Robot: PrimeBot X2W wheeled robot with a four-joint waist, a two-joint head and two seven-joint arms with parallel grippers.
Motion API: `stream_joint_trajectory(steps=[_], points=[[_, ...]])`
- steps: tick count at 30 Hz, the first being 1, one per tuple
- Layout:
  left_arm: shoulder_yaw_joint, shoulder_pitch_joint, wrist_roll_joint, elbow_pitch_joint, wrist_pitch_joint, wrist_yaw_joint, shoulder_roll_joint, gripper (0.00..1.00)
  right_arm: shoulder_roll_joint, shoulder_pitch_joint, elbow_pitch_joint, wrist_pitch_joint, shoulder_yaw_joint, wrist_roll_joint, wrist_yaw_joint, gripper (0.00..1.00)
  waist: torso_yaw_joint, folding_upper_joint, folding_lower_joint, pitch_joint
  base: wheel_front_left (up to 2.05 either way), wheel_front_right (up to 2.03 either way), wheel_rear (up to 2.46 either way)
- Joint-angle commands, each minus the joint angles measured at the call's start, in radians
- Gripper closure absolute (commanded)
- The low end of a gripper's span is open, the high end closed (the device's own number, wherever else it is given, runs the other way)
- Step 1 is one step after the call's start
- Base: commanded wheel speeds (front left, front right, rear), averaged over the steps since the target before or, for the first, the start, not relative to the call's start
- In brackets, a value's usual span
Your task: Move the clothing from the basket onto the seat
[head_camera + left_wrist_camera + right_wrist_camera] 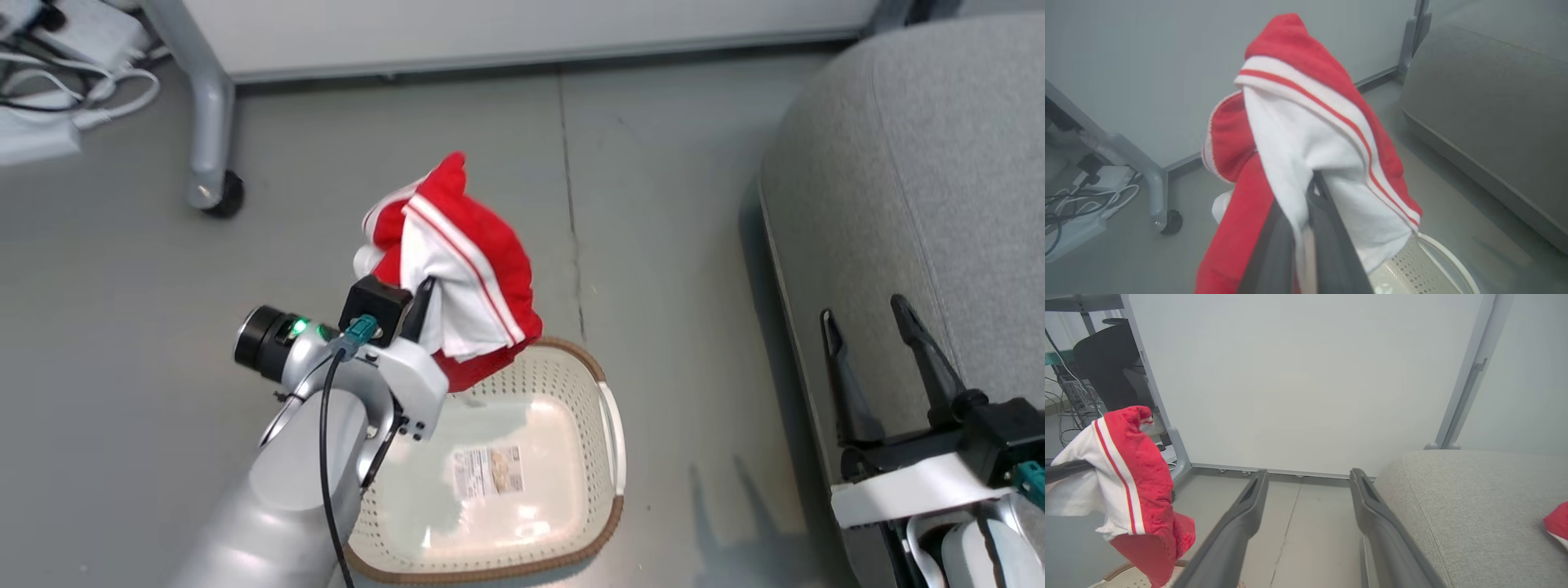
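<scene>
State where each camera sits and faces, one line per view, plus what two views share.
Head view: on the head, facing down at the floor; left forearm, left end effector shut on the clothing over the basket, open right end effector by the seat.
Left wrist view: on that wrist, facing along its fingers into the clothing.
Right wrist view: on that wrist, facing a white panel between its open fingers.
Shared: both wrist views show clothing, basket, seat.
</scene>
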Motion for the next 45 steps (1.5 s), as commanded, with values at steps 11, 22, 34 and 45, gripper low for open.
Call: stream_joint_trajectory(steps=[11, 22, 34, 45], points=[[0.151, 0.174, 0.072, -0.484, -0.004, 0.057, 0.053, 1.0, 0.005, 0.067, 0.02, 0.0, 0.016, 0.01, 0.0, 0.0, 0.05, 0.0, 0.0, -0.172, 0.0, 0.0, 0.0], [0.293, 0.258, 0.102, -0.874, -0.004, 0.036, 0.012, 1.0, 0.003, 0.094, 0.022, 0.0, 0.012, 0.013, 0.0, 0.0, 0.04, 0.0, 0.0, -0.209, 0.0, 0.0, 0.0], [0.148, 0.313, 0.024, -1.032, -0.003, -0.006, 0.003, 1.0, 0.014, 0.123, 0.03, 0.0, -0.006, 0.008, 0.0, 0.0, 0.028, 0.0, 0.0, -0.252, 0.0, 0.0, 0.0], [0.052, 0.335, 0.019, -1.006, -0.003, 0.0, 0.003, 1.0, 0.025, 0.128, 0.03, 0.0, -0.003, 0.007, 0.0, 0.0, 0.016, 0.0, 0.0, -0.255, 0.0, 0.0, 0.0]])
